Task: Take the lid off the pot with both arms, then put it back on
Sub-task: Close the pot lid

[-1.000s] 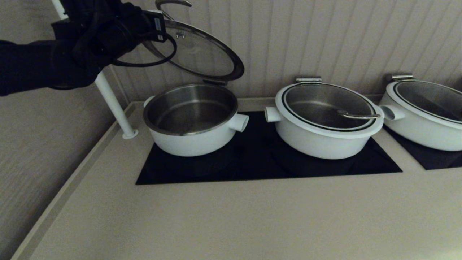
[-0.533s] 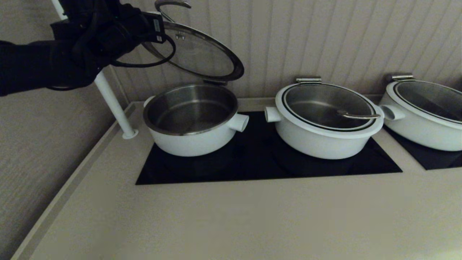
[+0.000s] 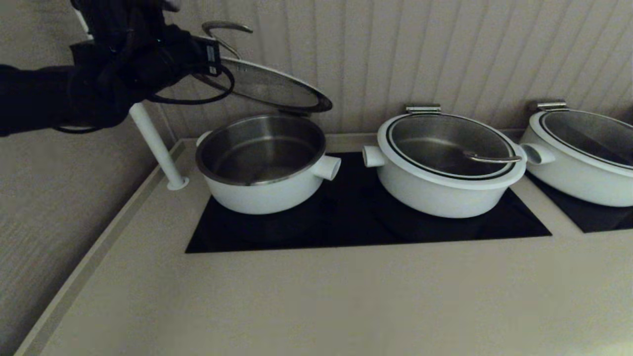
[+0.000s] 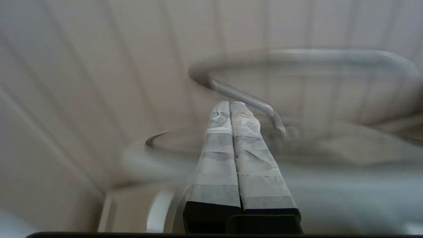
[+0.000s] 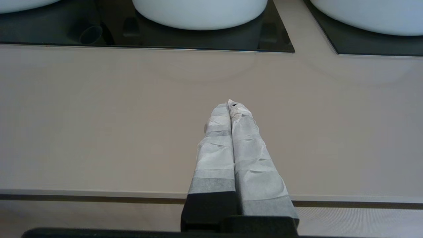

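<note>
The pot [image 3: 262,168] stands open on the left of the black cooktop, its steel bowl empty and its stub pointing right. Above it the glass lid [image 3: 269,89] hangs tilted, its back edge low by the pot's rear rim and its left side raised. My left gripper [image 4: 230,103] is shut, fingers pressed together, with the tips under the lid's wire handle [image 4: 244,97] where it bends. In the head view the dark arm hides those fingers beside the handle [image 3: 225,27]. My right gripper [image 5: 231,103] is shut and holds nothing, low over the counter's front.
A second white pot [image 3: 447,163] with its lid on sits right of the first, and a third pot [image 3: 583,153] stands at the far right. A white slanted post [image 3: 156,143] rises at the counter's left back corner. The panelled wall is close behind.
The lid has swung down toward the pot and lies much flatter than before. My left arm has come down with it.
</note>
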Controlling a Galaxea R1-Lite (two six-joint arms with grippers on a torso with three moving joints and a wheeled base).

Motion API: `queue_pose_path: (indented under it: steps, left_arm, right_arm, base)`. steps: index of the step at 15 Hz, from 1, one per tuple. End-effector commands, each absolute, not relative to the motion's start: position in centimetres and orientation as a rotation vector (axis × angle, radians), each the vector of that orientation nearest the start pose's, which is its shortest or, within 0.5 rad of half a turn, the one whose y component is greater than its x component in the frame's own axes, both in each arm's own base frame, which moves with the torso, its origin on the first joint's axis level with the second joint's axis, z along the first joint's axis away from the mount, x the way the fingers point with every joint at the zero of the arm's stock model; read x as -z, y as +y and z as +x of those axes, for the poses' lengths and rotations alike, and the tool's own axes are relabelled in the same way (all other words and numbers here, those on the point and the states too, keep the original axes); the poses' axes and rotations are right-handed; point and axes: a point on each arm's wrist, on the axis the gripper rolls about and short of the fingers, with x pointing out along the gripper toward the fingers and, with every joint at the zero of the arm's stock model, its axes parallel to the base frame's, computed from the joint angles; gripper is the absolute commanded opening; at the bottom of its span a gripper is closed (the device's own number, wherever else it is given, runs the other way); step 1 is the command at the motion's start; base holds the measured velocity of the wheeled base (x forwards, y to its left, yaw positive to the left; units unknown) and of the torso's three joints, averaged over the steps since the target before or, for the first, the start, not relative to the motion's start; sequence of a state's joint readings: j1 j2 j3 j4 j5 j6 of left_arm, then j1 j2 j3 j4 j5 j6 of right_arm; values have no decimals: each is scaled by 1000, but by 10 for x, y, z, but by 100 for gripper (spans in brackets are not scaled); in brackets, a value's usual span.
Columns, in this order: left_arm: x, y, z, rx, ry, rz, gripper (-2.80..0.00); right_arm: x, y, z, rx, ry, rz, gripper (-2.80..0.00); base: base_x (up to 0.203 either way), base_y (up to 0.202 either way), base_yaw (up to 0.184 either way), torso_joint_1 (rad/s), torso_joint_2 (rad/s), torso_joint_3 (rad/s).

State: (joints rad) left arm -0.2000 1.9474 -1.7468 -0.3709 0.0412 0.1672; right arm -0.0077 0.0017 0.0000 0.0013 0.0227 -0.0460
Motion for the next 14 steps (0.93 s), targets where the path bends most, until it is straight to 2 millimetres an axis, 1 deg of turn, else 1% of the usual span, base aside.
queue_pose_path:
  steps: [1,7,14]
  left_arm:
    - [-338,-78,387,144,-200,145,-280]
    - [-332,-76,378,146,-167,151,-280]
    - [-322,-69,361,142,-111,158,-280]
  right_arm:
    - [-75,1,-23,-15,3,-46,-280]
    - [-75,1,-23,-15,3,-46,-280]
    - [-75,1,-23,-15,3,-47,-280]
  base:
    - [0,0,0,0,0,0]
    - [0,0,0,0,0,0]
    - [0,0,0,0,0,0]
